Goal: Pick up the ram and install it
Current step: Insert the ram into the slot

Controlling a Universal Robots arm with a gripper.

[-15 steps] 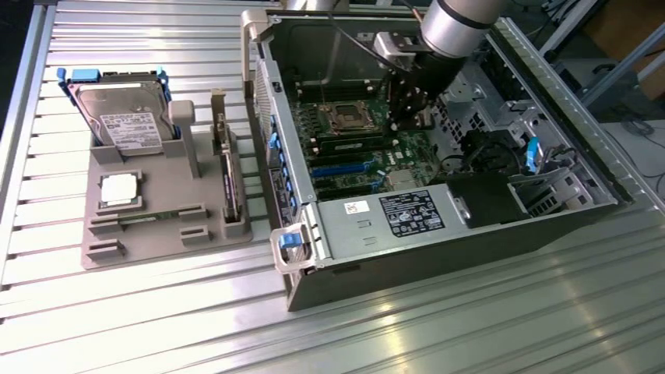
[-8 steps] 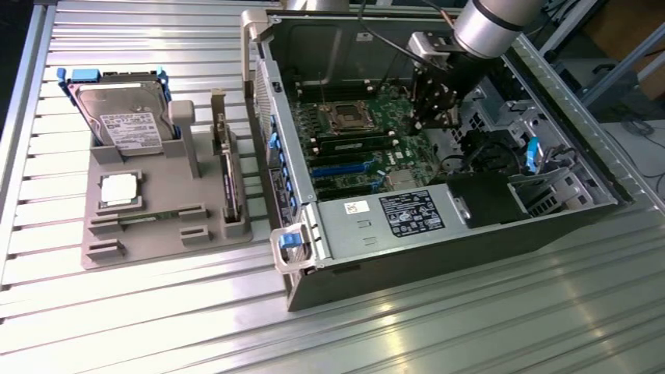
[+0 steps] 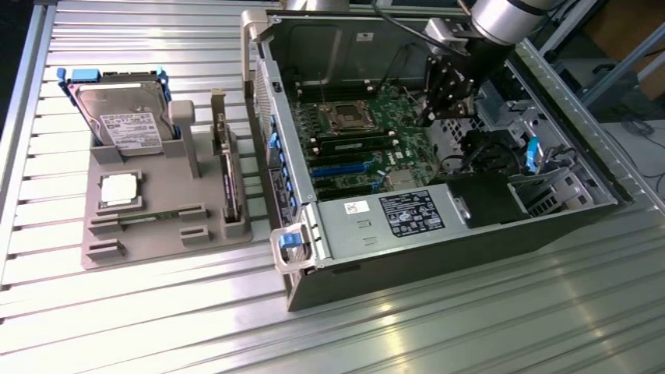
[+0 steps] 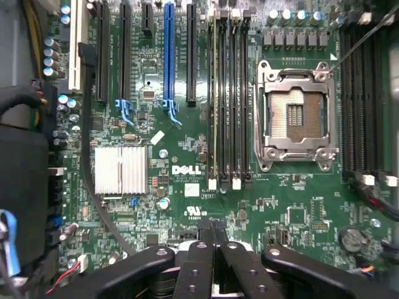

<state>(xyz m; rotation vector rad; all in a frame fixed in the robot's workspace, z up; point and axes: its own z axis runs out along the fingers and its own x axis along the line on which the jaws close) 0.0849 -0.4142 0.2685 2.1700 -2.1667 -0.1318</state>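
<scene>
A: Nearest first?
B: A slatted metal table [image 3: 437, 335] is seen, with an open computer case [image 3: 416, 257] laid on it, board [image 3: 359, 144] facing up.
A: Where is the ram?
B: The ram [image 3: 148, 217] is seen as a thin green strip lying low in the grey tray [image 3: 156, 245], at the exterior view's left, beside the case. It is set between two end brackets, just below the square silver chip [image 3: 120, 189]. A hard drive [image 3: 123, 123] is stood at the tray's far end.
A: Anything in the memory slots?
B: A dark stick [image 3: 353, 143] is seated in one slot by the empty processor socket [image 4: 296, 115]. Its thin edge [image 4: 215, 93] is shown in the wrist view.
A: Gripper?
B: The gripper [image 3: 434, 113] is hung over the board inside the case, well apart from the ram. In the wrist view the gripper [image 4: 212, 232] is pressed together with nothing held between its fingers [image 4: 201, 249].
</scene>
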